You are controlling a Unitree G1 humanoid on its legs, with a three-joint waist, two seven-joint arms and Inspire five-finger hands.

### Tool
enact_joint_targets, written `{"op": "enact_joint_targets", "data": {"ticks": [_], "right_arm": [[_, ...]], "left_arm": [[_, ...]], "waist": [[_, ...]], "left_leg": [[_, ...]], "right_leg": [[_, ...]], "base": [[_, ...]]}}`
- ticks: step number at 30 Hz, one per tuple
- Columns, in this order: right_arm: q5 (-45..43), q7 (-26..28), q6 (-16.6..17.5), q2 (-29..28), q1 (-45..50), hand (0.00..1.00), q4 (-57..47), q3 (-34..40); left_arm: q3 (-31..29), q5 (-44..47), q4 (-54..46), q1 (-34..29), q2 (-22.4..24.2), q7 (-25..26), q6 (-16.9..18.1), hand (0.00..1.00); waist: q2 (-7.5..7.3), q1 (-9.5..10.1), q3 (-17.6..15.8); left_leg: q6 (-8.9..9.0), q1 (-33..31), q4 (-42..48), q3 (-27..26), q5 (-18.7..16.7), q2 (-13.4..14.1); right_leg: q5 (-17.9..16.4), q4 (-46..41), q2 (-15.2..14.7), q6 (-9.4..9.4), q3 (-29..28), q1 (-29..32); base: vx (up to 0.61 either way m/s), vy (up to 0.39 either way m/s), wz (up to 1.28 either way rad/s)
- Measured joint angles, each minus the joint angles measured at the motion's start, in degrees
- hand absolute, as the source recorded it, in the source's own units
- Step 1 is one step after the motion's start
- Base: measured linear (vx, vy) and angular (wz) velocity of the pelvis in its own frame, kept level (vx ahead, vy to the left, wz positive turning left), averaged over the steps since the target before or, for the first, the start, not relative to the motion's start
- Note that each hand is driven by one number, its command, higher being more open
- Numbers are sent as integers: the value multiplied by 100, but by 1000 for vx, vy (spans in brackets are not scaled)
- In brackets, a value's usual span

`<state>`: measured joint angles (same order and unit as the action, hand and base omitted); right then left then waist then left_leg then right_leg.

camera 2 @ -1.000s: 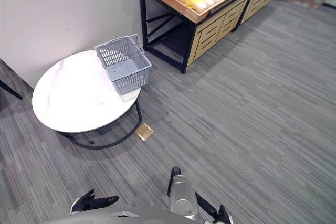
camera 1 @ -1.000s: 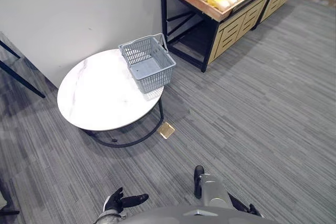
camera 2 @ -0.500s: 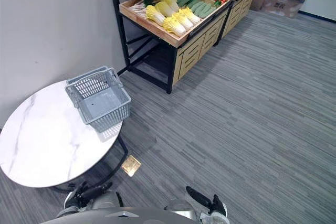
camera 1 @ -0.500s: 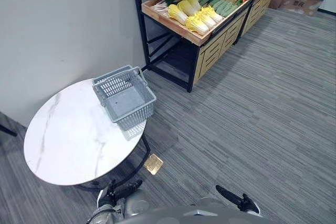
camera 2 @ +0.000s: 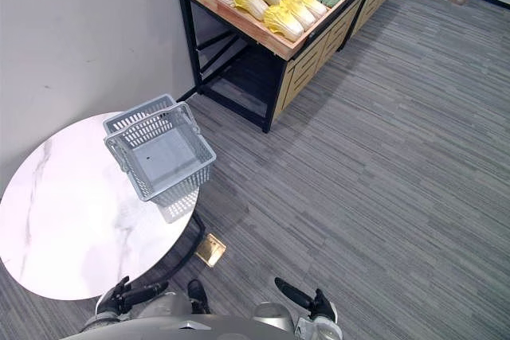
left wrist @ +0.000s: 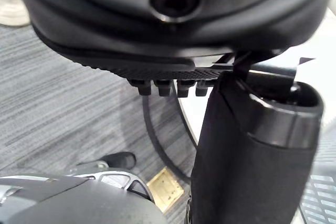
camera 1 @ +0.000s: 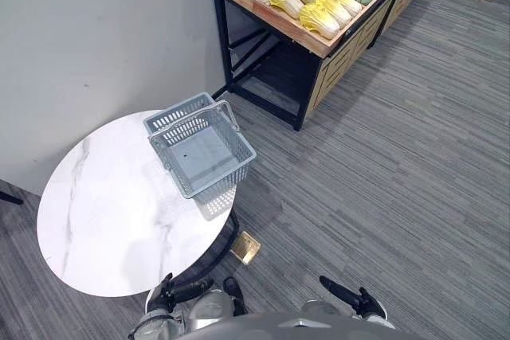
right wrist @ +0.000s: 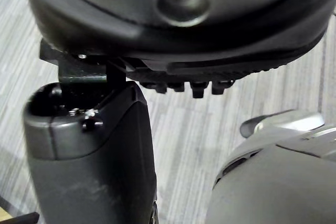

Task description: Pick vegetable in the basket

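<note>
My left hand (camera 1: 170, 292) and right hand (camera 1: 355, 300) hang open and empty at bottom; cabbages (camera 1: 319, 15) wait upper centre; the basket (camera 1: 213, 186) hugs the table (camera 1: 103, 220) edge, so a clumsy drop could tip it

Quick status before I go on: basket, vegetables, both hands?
Basket: upright on the table, empty.
Cabbages: lying in the stand, untouched.
Left hand: open, low, holding nothing.
Right hand: open, low, holding nothing.
</note>
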<state>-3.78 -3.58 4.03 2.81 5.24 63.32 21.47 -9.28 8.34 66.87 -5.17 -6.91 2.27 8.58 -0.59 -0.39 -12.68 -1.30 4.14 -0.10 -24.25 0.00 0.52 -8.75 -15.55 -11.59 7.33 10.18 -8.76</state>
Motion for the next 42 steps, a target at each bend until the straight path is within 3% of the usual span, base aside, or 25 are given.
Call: {"op": "enact_joint_targets", "data": {"ticks": [2,3,4,6,7,9,10,11,13,14,17,18,26,30,34,42], "right_arm": [[-72,-39,-1,30,76,100,-11,27],[-136,-60,-2,-6,142,100,-32,56],[-350,-60,29,-121,272,100,-116,109],[-428,-30,46,-162,291,100,-225,128],[-527,-11,50,-160,272,100,-235,115],[-732,59,61,-151,292,100,-230,111],[-923,88,34,-162,305,100,-211,191],[-1009,85,31,-193,313,100,-168,275],[-1071,68,10,-338,358,100,-99,452],[-1080,26,-16,-471,442,100,-87,522],[-1107,25,-21,-336,544,100,-102,619],[-1107,26,-20,-323,546,100,-102,600],[-1111,-68,-6,-328,105,100,-396,354],[-817,-285,-30,-71,-286,100,-1557,346],[-451,-613,-16,790,-1305,100,-2268,172],[142,-562,-6,1649,-3317,100,-2039,-1044]], "left_arm": [[44,-1,62,-3,11,-8,1,100],[118,-1,68,-40,-42,-25,-1,100],[232,-2,52,-119,-79,-38,2,100],[179,24,8,-205,-89,-31,4,100],[182,11,-1,-203,-81,-33,5,100],[138,26,-10,-204,-49,-42,7,100],[34,17,-62,-195,-19,-51,13,100],[-37,12,-118,-205,-13,-59,9,100],[-265,13,-179,-247,-34,-105,2,100],[-482,8,-203,-281,-36,-81,-11,100],[-726,23,-192,-529,230,5,-11,100],[-720,23,-191,-556,234,12,-8,100],[-164,9,-109,-445,-113,11,4,100],[35,-2,-179,-430,-178,8,7,100],[50,0,-219,-436,-165,6,9,100],[35,51,-369,-480,-80,7,26,100]], "waist": [[54,-9,-14],[31,-15,-22],[-14,-56,-94],[-79,-102,-86],[-62,-101,-87],[-15,-117,-70],[3,-132,-52],[-21,-128,-48],[-286,-104,68],[-364,-100,78],[-111,-36,233],[-99,-28,261],[-431,32,477],[-367,19,462],[-295,3,449],[-169,11,389]], "left_leg": [[5,116,-120,207,-4,-14],[3,219,-123,368,-13,-73],[-43,355,-87,562,-40,-133],[-99,424,21,848,-95,-142],[-104,418,53,1011,-100,-121],[-103,304,114,1253,-101,-72],[-102,63,180,1449,-101,-69],[-98,-59,203,1554,-102,-112],[-65,-177,156,1631,-81,-310],[15,-130,99,1623,85,-412],[203,29,-146,1740,206,-275],[224,71,-255,1803,255,-257],[276,-12,-501,2272,380,-197],[264,-92,-504,2258,373,-175],[266,-165,-506,2239,363,-149],[366,-367,-508,2327,523,-111]], "right_leg": [[28,-1212,-74,48,73,442],[167,-2042,-206,171,26,697],[281,-2924,-262,74,-281,1036],[-169,-3285,-282,17,-508,1251],[-365,-3004,-252,-8,-640,1324],[-437,-2111,3,-43,-1203,1353],[-431,-1179,315,-37,-1957,1315],[-431,-744,396,-35,-2255,1284],[-490,-215,267,-104,-2179,1159],[-335,-122,119,122,-2082,1142],[-286,66,193,73,-1691,860],[-258,140,193,105,-1646,813],[-56,656,294,-4,-1211,428],[118,626,334,-28,-1452,565],[213,353,385,-49,-1600,786],[141,528,413,-111,-1671,877]], "base": [[-54,34,53],[1,29,88],[32,14,102],[43,-13,92],[39,-52,87],[31,-99,87],[41,-177,86],[53,-205,103],[84,-207,85],[120,-210,86],[193,-159,49],[136,-53,25],[157,-17,34],[5,43,-6],[-106,16,-6],[-101,-33,3]]}}
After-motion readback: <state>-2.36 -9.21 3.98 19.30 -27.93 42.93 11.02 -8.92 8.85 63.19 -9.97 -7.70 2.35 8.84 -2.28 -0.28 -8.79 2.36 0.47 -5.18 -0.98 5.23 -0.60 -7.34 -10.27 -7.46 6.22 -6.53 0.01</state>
